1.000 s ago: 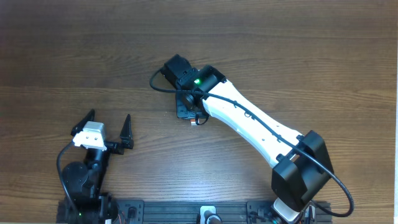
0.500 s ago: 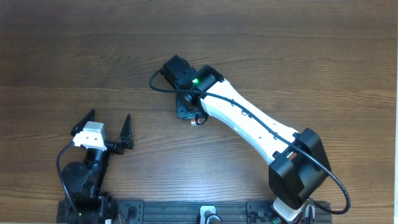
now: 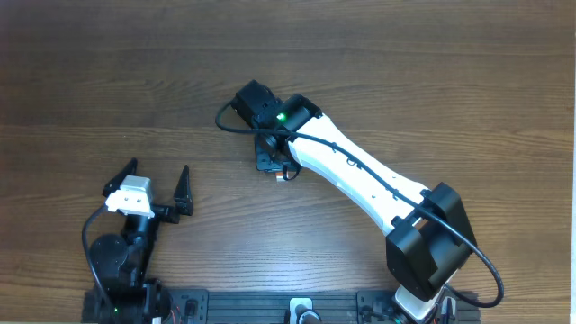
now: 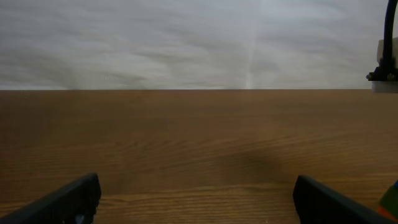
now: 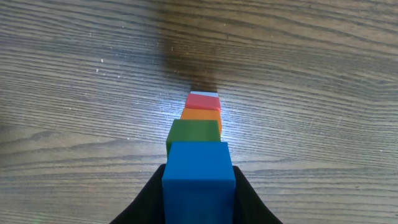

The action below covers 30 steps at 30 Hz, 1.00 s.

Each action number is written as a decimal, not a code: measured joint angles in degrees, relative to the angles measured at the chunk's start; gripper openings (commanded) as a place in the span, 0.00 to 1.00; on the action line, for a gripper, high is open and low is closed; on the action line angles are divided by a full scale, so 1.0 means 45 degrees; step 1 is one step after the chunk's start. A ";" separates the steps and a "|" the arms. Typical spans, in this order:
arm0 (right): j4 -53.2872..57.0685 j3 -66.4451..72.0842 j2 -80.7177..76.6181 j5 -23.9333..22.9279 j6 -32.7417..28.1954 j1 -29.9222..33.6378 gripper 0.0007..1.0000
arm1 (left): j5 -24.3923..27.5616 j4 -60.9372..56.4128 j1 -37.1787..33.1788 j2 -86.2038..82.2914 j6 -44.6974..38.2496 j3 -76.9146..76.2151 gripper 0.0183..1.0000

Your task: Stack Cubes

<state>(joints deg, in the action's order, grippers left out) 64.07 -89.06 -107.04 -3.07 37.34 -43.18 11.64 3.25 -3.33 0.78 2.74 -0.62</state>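
Right arm barely shifted; right pincer (image 5: pixel 199 186) grips blue cube (image 5: pixel 199 171), atop green cube (image 5: pixel 193 129).

Soft, even light on the tabletop (image 3: pixel 432 72); the blue cube (image 5: pixel 199 180) between the right fingers (image 5: pixel 149 199) is sharp; just beyond, white glare rings the stacked cubes (image 5: pixel 194 132), dark shadow farther out; ahead of the left fingers (image 4: pixel 68 199), hazy wall (image 4: pixel 186 43) and faint shadow.

Bare tabletop (image 3: pixel 450 72) lies all round the cube stack (image 5: pixel 196 134). The right arm (image 3: pixel 360 180) slants across mid-table. The right gripper (image 5: pixel 199 180) caps the stack's top.
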 measured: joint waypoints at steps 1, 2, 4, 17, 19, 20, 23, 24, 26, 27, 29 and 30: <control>0.0000 0.0000 0.0000 -0.0015 -0.0005 -0.0005 0.20 | 0.0000 0.0005 0.0000 0.0000 0.0000 0.0000 0.99; 0.0000 0.0000 0.0000 -0.0019 -0.0010 -0.0005 0.22 | 0.0000 0.0000 0.0000 0.0000 0.0000 0.0000 1.00; 0.0000 0.0000 -0.0005 -0.0019 0.0000 -0.0005 0.29 | 0.0000 0.0005 0.0000 0.0000 0.0000 0.0000 1.00; -0.0005 0.0000 -0.0015 -0.0019 0.0039 -0.0005 0.99 | 0.0000 0.0005 0.0000 0.0000 -0.0005 0.0000 1.00; -0.0039 0.0000 -0.0015 -0.0019 0.0024 -0.0005 0.99 | 0.0000 0.0000 0.0000 0.0000 -0.0005 0.0000 1.00; -0.0097 0.0000 -0.0015 -0.0024 0.0000 -0.0005 0.99 | 0.0000 0.0005 0.0000 0.0000 -0.0005 0.0000 1.00; -0.0447 0.0000 -0.0015 -0.0019 -0.0005 0.0000 0.99 | 0.0000 0.0005 0.0000 0.0000 -0.0005 0.0000 1.00; -0.0597 0.0000 -0.0015 -0.0029 -0.0053 0.0010 0.99 | 0.0000 0.0000 0.0000 0.0000 -0.0005 0.0000 1.00; -0.0845 0.0000 -0.0015 -0.0092 -0.0131 0.0063 0.99 | 0.0000 0.0000 0.0000 0.0000 0.0000 0.0000 1.00; -0.0942 0.0000 -0.0015 -0.0141 -0.0209 0.0107 0.99 | 0.0000 0.0000 0.0000 0.0000 0.0000 0.0000 1.00; -0.0967 0.0000 -0.0010 -0.0369 -0.0413 0.0291 0.99 | -0.0005 0.0000 0.0000 0.0000 -0.0005 0.0000 1.00; -0.0967 0.0000 0.0005 -0.0466 -0.0500 0.0432 0.99 | 0.0000 0.0005 0.0000 0.0000 -0.0005 0.0000 1.00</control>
<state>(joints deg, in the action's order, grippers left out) 59.72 -89.06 -107.02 -5.17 35.09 -41.23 11.64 3.27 -3.33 0.78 2.72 -0.62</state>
